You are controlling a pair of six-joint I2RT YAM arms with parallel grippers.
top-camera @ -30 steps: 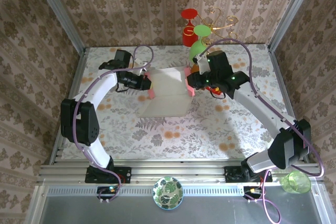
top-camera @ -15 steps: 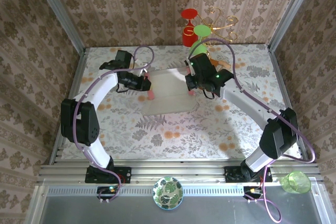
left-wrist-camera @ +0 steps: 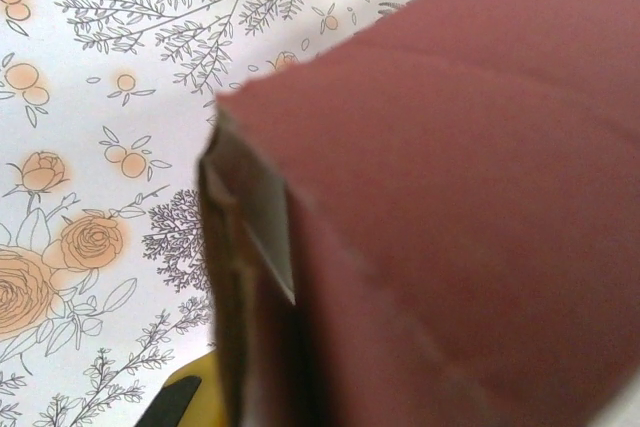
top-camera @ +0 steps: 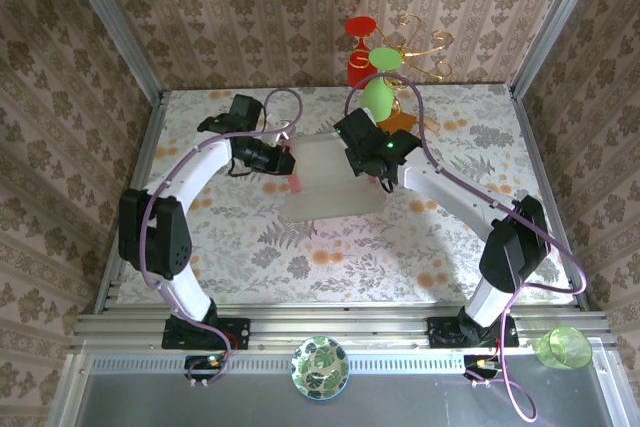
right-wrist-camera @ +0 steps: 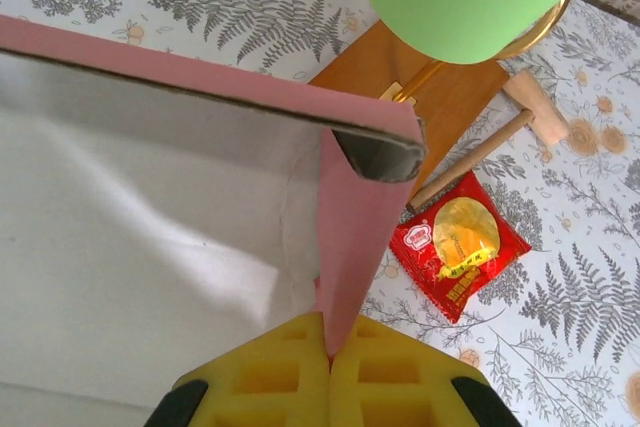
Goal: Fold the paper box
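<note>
Floral-patterned table inside a wallpapered booth, seen from above. Right gripper is closed, its yellow pads pinching the raised pink right wall of the paper box. Left gripper is closed at the opposite wall. Its wrist view is crowded by dark pink card, so a grip there looks likely rather than certain. Between them the box lies white side up, near the middle of the table, a little toward the far side. Just beyond its right wall sit a brown board and a red-yellow packet. Judged progress: partway — both side walls stand, but the near panel lies flat and nothing looks tucked or locked.
</note>
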